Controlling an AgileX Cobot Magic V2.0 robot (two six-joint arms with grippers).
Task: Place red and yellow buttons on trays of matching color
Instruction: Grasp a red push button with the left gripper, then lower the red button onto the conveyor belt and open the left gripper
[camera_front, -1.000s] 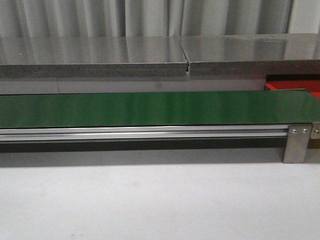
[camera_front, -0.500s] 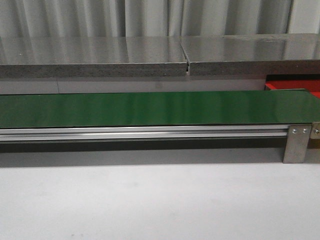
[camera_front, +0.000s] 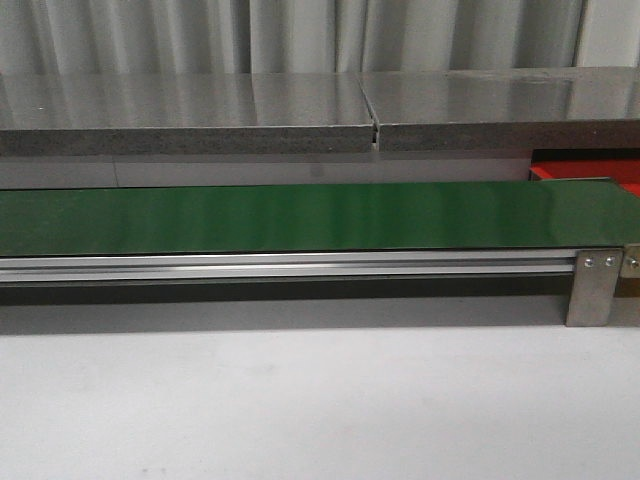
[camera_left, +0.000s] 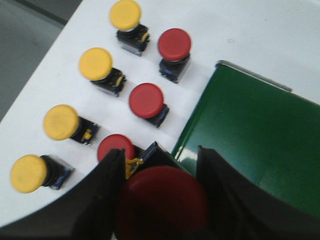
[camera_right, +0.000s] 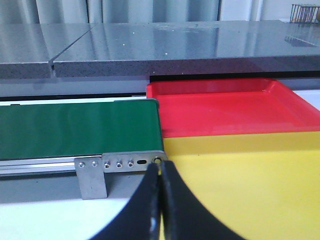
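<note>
your left gripper (camera_left: 162, 192) has its jaws pinching a red button (camera_left: 162, 202) by the sides, the domed cap filling the gap between the two black fingers (camera_left: 102, 195), and it sits just off the end of the green belt (camera_left: 255, 145), over the white table (camera_left: 280, 35) edge of that belt. beside the belt's end, on the table, you have the rest of the buttons standing in two rows: three more red ones nearest the belt, at (camera_left: 174, 45), (camera_left: 146, 101) and (camera_left: 116, 148), the last partly hidden behind the left finger, and four yellow buttons one row further from the belt, at (camera_left: 125, 15), (camera_left: 95, 64), (camera_left: 61, 122) and (camera_left: 29, 173). your right gripper (camera_right: 160, 210) has its jaws pressed together with nothing between them, and it hangs just in front of the belt's other end, near the metal bracket (camera_right: 91, 176) of the belt frame. the red tray (camera_right: 225, 107) lies right against that end of the belt, touching it or nearly so, with the grey counter (camera_right: 175, 47) behind it, and the yellow tray (camera_right: 250, 180) lies directly against the red tray's near edge, beside the belt's frame. in the front view you see the belt (camera_front: 300, 215) bare along its length, with only a corner of the red tray (camera_front: 585, 172) showing past its right end; neither arm shows there.
</note>
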